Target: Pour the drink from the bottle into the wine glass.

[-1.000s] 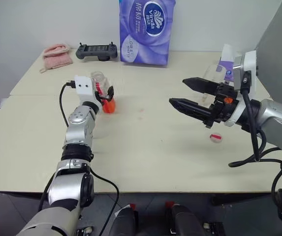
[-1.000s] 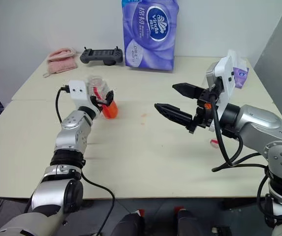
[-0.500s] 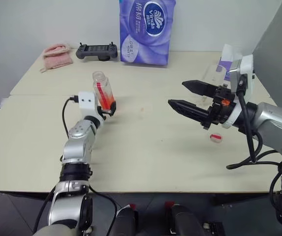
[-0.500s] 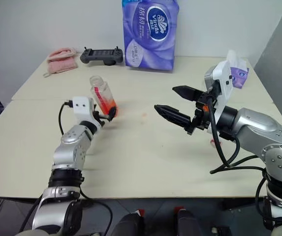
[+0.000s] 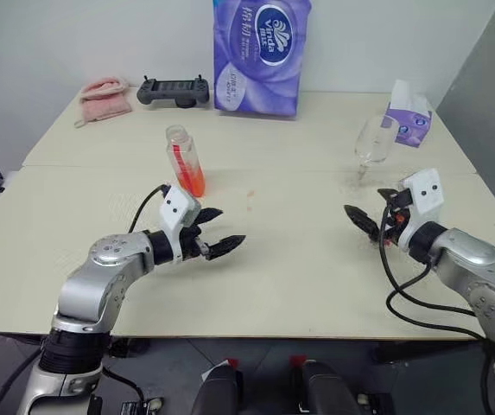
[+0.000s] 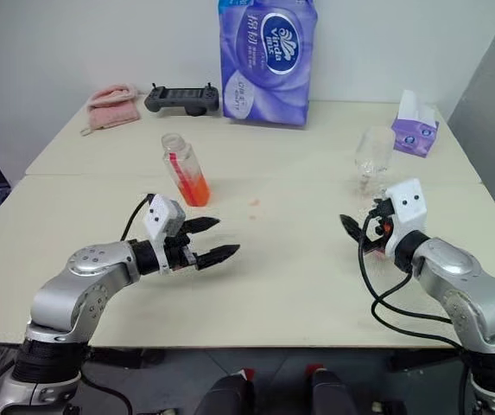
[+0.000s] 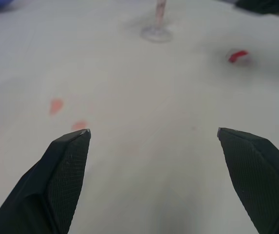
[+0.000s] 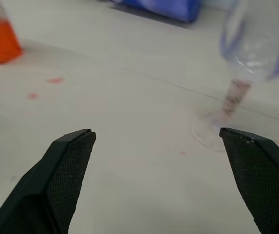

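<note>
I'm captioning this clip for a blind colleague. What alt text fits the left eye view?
An uncapped bottle of orange drink and an empty wine glass stand apart on a pale table, neither held. Nearer the camera, the left end effector and right end effector hover open. A purple tissue pack stands at the back.

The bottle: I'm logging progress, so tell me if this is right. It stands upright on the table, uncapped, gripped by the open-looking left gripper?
Not quite. The bottle does stand upright and uncapped, but the left gripper is open and apart from it, nearer the robot, holding nothing. The left eye view shows the gap.
</note>
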Action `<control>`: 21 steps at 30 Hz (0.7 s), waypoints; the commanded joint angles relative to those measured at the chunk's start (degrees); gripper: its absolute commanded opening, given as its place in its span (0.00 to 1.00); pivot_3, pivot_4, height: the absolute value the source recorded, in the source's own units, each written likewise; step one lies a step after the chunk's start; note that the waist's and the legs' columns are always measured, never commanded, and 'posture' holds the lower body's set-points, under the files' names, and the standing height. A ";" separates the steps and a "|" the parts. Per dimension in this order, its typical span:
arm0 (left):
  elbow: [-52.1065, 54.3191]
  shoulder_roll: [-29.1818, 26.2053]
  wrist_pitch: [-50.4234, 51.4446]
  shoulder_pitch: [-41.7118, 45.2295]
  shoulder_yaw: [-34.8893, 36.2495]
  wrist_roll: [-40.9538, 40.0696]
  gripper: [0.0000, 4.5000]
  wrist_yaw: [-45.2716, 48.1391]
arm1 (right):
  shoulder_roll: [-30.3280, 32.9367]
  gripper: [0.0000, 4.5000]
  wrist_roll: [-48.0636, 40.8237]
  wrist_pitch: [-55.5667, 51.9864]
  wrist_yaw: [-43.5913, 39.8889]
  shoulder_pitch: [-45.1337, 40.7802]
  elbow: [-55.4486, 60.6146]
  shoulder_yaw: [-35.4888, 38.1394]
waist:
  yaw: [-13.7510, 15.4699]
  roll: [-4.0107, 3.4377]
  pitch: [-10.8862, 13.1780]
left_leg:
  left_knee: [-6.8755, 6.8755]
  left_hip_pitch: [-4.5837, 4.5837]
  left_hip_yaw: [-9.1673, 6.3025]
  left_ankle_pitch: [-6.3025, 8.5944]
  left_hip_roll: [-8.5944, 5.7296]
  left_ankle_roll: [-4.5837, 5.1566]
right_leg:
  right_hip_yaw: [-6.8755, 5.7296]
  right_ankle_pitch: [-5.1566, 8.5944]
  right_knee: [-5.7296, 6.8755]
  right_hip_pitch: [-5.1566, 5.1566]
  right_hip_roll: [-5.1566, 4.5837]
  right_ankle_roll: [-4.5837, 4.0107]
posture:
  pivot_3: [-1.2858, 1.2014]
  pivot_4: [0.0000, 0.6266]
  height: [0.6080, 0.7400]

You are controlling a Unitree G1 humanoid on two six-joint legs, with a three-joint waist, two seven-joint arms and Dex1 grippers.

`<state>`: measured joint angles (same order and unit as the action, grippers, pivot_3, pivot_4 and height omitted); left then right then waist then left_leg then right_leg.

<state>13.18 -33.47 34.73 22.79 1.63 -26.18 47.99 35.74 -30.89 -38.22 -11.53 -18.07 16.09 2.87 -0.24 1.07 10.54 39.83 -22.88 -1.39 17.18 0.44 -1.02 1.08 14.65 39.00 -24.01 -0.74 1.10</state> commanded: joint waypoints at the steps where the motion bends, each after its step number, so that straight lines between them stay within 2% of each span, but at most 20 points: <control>1: -1.19 0.89 -2.88 3.78 0.83 -1.07 0.99 1.09 | -2.89 1.00 5.79 6.89 -1.35 -4.28 -6.94 -1.24 | -0.07 -0.01 0.00 | -0.01 0.00 0.03 0.00 0.00 0.00 | 0.04 0.00 0.00 -0.02 0.01 0.00 | 0.52 0.24 1.00; 6: -3.92 2.25 -5.13 6.61 -0.01 -0.41 0.99 1.63 | -7.50 1.00 11.17 14.58 -4.29 -10.65 -22.60 -1.90 | -0.38 -0.01 0.00 | -0.08 0.00 0.05 0.00 0.01 0.00 | 0.06 -0.01 -0.02 -0.04 0.01 -0.01 | 0.52 0.24 1.00; 12: -2.13 2.91 -4.78 5.86 -0.56 -1.03 0.99 1.72 | -14.15 1.00 16.27 27.65 -2.29 -22.69 -46.13 0.64 | -1.18 -0.02 0.01 | -0.08 0.00 0.04 -0.01 0.01 -0.01 | 0.07 -0.01 0.02 -0.05 0.01 -0.03 | 0.52 0.24 1.00; 21: -2.41 2.33 -5.29 5.42 -0.11 -0.99 0.99 1.77 | -17.33 1.00 19.30 40.21 -0.07 -35.36 -70.44 4.22 | -1.42 -0.02 0.01 | -0.09 0.00 0.04 -0.07 0.00 -0.12 | 0.06 -0.02 0.01 -0.05 -0.26 -0.03 | 0.52 0.24 1.00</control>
<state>8.87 -30.58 30.59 27.92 0.41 -26.64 49.51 18.70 -12.30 -1.04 -11.89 -51.01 -52.71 5.79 -1.66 1.05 10.54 39.73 -22.89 -1.35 17.11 0.44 -1.15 1.15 14.64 39.00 -24.07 -1.00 1.07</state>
